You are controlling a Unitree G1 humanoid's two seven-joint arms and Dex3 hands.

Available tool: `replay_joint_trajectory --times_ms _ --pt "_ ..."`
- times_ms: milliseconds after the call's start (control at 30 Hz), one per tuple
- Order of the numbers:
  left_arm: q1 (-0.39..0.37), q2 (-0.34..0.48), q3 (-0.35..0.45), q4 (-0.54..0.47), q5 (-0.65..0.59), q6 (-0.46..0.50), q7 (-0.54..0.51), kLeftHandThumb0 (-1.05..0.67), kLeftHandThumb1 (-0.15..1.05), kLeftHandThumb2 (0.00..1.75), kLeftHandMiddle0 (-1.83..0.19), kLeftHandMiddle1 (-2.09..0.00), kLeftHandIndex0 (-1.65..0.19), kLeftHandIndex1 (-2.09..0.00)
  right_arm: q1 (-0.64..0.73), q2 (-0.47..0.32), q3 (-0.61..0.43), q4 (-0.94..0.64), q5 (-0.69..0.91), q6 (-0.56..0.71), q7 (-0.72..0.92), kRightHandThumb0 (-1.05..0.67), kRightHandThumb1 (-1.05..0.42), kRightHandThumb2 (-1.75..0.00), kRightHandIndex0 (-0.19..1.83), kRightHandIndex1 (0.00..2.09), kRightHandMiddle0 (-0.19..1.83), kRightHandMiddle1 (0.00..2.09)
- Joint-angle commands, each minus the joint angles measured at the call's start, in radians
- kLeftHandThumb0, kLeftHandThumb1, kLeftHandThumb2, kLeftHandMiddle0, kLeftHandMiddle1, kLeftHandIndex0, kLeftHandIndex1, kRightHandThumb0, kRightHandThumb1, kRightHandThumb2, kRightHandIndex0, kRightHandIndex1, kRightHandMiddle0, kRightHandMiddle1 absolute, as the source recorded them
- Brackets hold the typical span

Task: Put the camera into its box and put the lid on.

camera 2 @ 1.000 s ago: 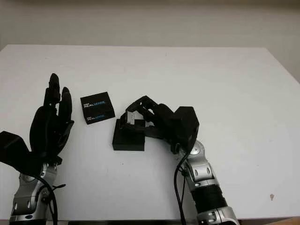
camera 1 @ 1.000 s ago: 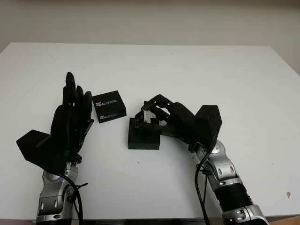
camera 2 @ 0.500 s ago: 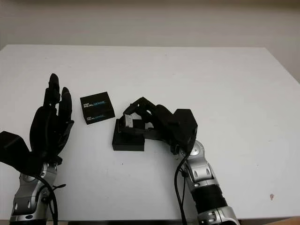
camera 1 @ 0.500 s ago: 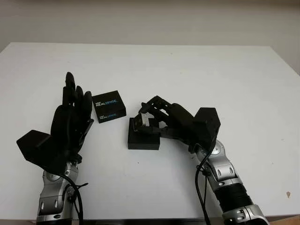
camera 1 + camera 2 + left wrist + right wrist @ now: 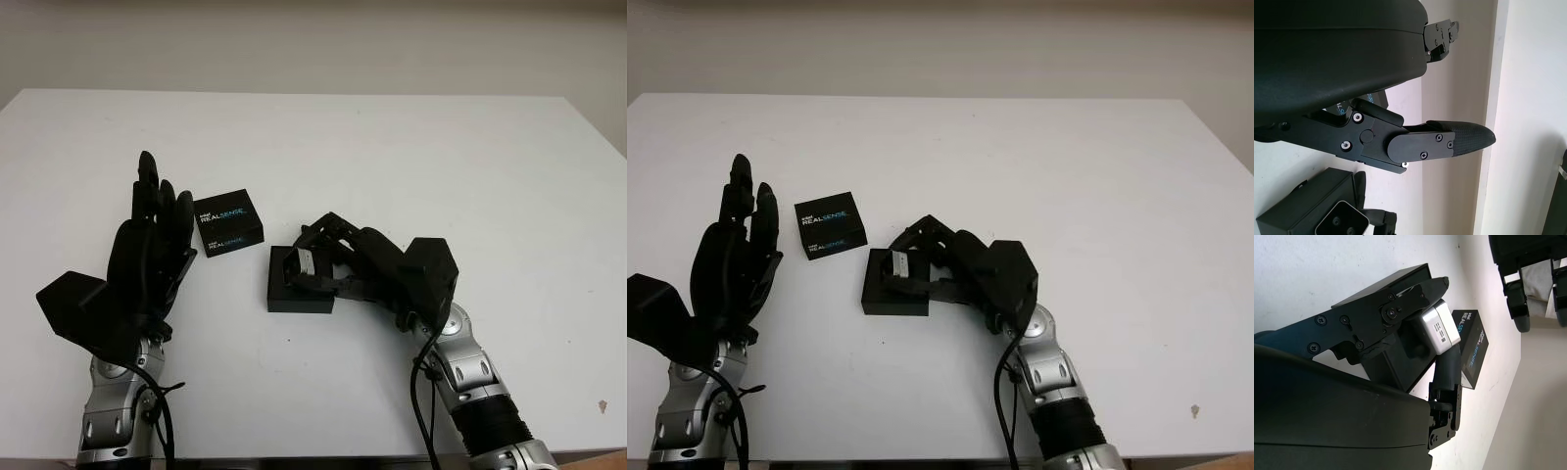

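The right hand (image 5: 338, 259) reaches in from the near right and has its black fingers (image 5: 1400, 303) closed around the small silver camera (image 5: 1441, 328), holding it low over the open black box (image 5: 299, 281), around the box's middle; whether the camera already touches the box's inside cannot be told. One finger lies along the camera's upper side and another comes up from below it, so the labelled silver face shows between them. The box sits on the white table (image 5: 411, 147) near the middle, its near left corner bare. Just beyond it to the far left, apart from it, lies the lid (image 5: 228, 222), a black square printed "REALSENSE", flat on the table and turned a little askew. Left of the lid, close beside it but not touching, the left hand (image 5: 149, 245) stands upright above the table, open and holding nothing, its fingertips pointing to the far side, its forearm coming up from the near left edge.
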Motion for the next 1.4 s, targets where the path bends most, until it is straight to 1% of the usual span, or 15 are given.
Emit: replay_joint_trajectory --times_ms 0,267,400,467,567,667,1033,1200,1367 --pt "0.010 -0.002 -0.007 -0.010 0.002 -0.003 -0.003 -0.71 1.05 0.45 0.19 0.00 0.19 0.00 0.013 -0.007 0.007 0.022 -0.009 -0.015 -0.004 -0.41 -1.01 -0.06 0.17 0.07 0.20 1.67" --pt "0.010 -0.004 -0.008 -0.010 -0.001 -0.001 -0.001 -0.71 1.05 0.44 0.19 0.00 0.19 0.00 0.020 -0.001 0.018 0.040 -0.020 -0.035 -0.007 -0.46 -1.01 -0.06 0.17 0.07 0.22 1.67" --pt "0.011 -0.003 -0.009 -0.011 0.002 -0.002 0.001 -0.72 1.05 0.45 0.19 0.00 0.19 0.00 0.023 0.007 0.020 0.039 -0.016 -0.022 -0.014 -0.47 -1.02 -0.06 0.17 0.07 0.24 1.66" --pt "0.010 -0.004 -0.009 -0.007 0.002 -0.006 0.002 -0.72 1.05 0.44 0.19 0.00 0.19 0.00 0.026 0.020 0.010 0.030 0.003 0.011 -0.020 -0.47 -1.01 -0.05 0.18 0.07 0.25 1.66" --pt "0.009 -0.003 -0.009 -0.006 0.004 -0.005 0.003 -0.72 1.05 0.45 0.19 0.00 0.19 0.00 0.029 0.043 -0.011 -0.001 0.045 0.096 -0.028 -0.45 -1.02 -0.05 0.18 0.06 0.24 1.66" --pt "0.009 -0.004 -0.009 -0.006 0.003 -0.003 0.003 -0.72 1.05 0.45 0.19 0.00 0.19 0.00 0.035 0.054 -0.018 -0.025 0.067 0.139 -0.034 -0.43 -1.02 -0.06 0.17 0.06 0.22 1.67" --pt "0.006 -0.003 -0.006 -0.007 -0.004 -0.004 0.000 -0.71 1.05 0.44 0.19 0.00 0.19 0.00 0.091 0.082 0.028 -0.168 0.029 0.290 -0.116 -0.44 -1.03 -0.05 0.18 0.06 0.20 1.72" --pt "0.009 0.000 -0.006 -0.013 -0.006 0.003 -0.002 -0.71 1.05 0.45 0.19 0.00 0.19 0.00 0.112 0.077 0.044 -0.205 0.019 0.316 -0.117 -0.42 -1.04 -0.06 0.17 0.05 0.17 1.73" --pt "0.011 0.000 -0.007 -0.014 -0.004 0.000 0.000 -0.71 1.05 0.45 0.19 0.00 0.19 0.00 0.125 0.062 0.065 -0.204 -0.005 0.285 -0.109 -0.42 -1.04 -0.06 0.17 0.05 0.17 1.75"
